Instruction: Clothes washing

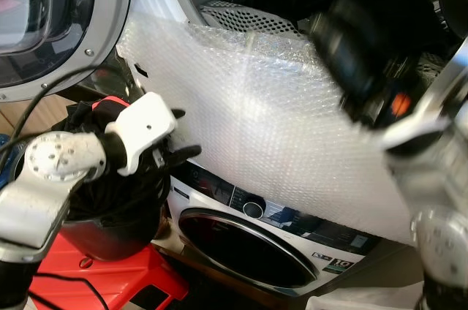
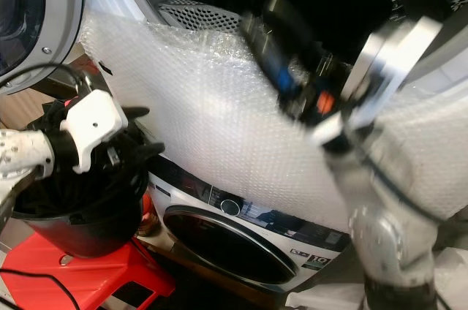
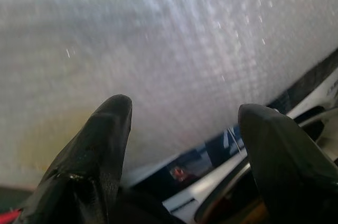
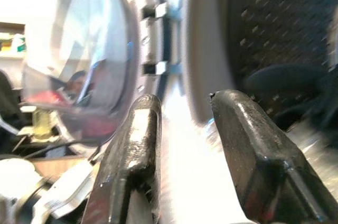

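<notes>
Bubble wrap (image 1: 278,134) drapes the front of the washing machine (image 1: 256,229), whose round door (image 1: 51,17) hangs open at upper left. Left claw (image 1: 179,134), fingers parted and empty, reaches over the black basket (image 1: 110,229) of dark clothes (image 1: 88,116) on a red stool (image 1: 102,273). Right claw (image 4: 182,123), blurred, is raised toward the dark drum (image 4: 280,34), fingers apart.

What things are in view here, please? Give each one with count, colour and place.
Bubble wrap: one sheet, clear white, draped over the machine front below the open drum.
Upper door: one, silver rim with glass, swung open at left.
Lower washer door: one, dark glass, under the control panel.
Bucket: one, black, holding dark clothes, on the stool.
Stool: one, red, lower left.
Left gripper: open, above the bucket.
Right gripper: open, raised toward the drum, blurred.
</notes>
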You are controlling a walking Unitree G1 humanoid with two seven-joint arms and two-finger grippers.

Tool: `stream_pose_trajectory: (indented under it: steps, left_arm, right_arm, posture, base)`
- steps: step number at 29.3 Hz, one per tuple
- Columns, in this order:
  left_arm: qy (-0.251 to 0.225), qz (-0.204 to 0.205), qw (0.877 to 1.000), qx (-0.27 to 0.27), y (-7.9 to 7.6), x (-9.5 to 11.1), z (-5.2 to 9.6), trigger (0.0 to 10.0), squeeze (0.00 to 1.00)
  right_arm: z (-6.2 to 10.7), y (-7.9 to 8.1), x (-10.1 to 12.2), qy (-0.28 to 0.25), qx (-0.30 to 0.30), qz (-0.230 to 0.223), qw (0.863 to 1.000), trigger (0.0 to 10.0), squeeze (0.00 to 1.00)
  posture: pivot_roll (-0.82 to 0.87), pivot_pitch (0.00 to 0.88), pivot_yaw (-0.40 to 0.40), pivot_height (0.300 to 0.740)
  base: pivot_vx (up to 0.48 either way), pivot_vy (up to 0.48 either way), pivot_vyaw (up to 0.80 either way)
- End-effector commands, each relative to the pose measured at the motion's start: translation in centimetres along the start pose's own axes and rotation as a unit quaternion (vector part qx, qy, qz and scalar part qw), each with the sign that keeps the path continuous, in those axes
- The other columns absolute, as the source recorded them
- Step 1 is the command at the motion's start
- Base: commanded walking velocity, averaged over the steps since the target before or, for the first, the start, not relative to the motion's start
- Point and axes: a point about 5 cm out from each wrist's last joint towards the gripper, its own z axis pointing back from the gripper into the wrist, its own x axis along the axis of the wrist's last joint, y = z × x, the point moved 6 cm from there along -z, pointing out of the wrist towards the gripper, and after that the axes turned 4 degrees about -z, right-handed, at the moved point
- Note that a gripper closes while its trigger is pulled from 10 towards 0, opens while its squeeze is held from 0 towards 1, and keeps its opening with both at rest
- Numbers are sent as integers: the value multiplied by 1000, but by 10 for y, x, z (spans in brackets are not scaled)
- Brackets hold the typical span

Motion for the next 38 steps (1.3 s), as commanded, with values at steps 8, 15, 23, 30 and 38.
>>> stream_pose_trajectory:
  steps: [8, 15, 23, 30, 38]
  left_arm:
    - [84, 46, 994, 49, 4, -43, 3, 10000, 0]
    - [104, 76, 986, 110, 21, -63, 2, 10000, 0]
    - [42, 74, 987, 139, 26, -50, -4, 10000, 0]
    - [117, 78, 971, 194, 35, -89, -9, 10000, 0]
    - [155, 113, 969, 156, 26, -113, -15, 10000, 0]
  right_arm:
    - [12, 10, -57, 89, -2, 6, 996, 10000, 0]
    - [20, 2, -95, 136, -34, 8, 990, 10000, 0]
    - [41, -10, -143, 229, -75, 51, 969, 10000, 0]
    - [49, -22, -144, 229, -114, 85, 963, 10000, 0]
    - [49, -35, -135, 222, -131, 118, 959, 10000, 0]
  posture:
    - [269, 31, -46, 740]
    - [287, 13, -46, 740]
    - [282, 0, -44, 740]
    - [255, 0, -28, 740]
    - [230, 0, -14, 740]
  base:
    - [0, 0, 0]
    - [0, 0, 0]
    - [0, 0, 0]
    - [0, 0, 0]
    - [0, 0, 0]
